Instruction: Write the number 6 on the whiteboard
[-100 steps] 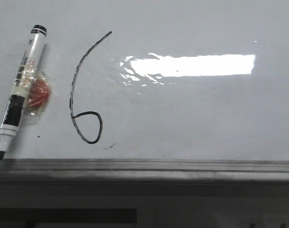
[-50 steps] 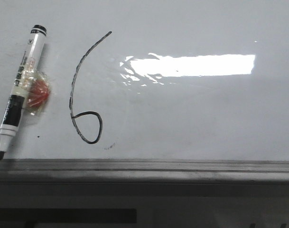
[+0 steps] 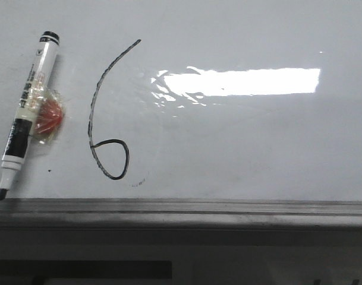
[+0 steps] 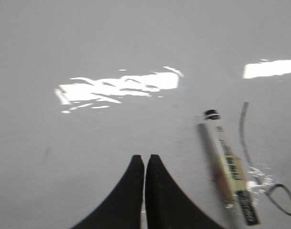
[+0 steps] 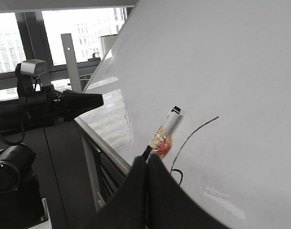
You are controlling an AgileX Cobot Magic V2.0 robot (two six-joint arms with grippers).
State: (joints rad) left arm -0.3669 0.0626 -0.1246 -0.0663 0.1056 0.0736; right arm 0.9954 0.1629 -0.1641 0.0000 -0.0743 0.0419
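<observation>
- Glossy white fills nearly the whole front view: the whiteboard (image 3: 240,148) lies flat with a bright bar of glare (image 3: 240,82) right of centre and a grey metal strip (image 3: 181,209) along its near edge.
- On the left half of the board stands the number 6 (image 3: 103,113), a thin black line with a long curved stem running down to a small loop near the strip.
- Left of the 6, apart from it, lies a marker (image 3: 27,113), its black cap end far, its bare tip near and touching the strip; a red blob in clear wrap (image 3: 47,119) clings to its right side.
- Compared with the earlier front pictures, marker, 6 and glare sit in the same places; no change shows.
- The left gripper (image 4: 145,162) hovers over bare board, fingers pressed together and holding nothing, the marker off to one side.
- The right gripper (image 5: 146,162) is likewise pinched closed and empty, held close to the board's near edge, right of the 6.
</observation>
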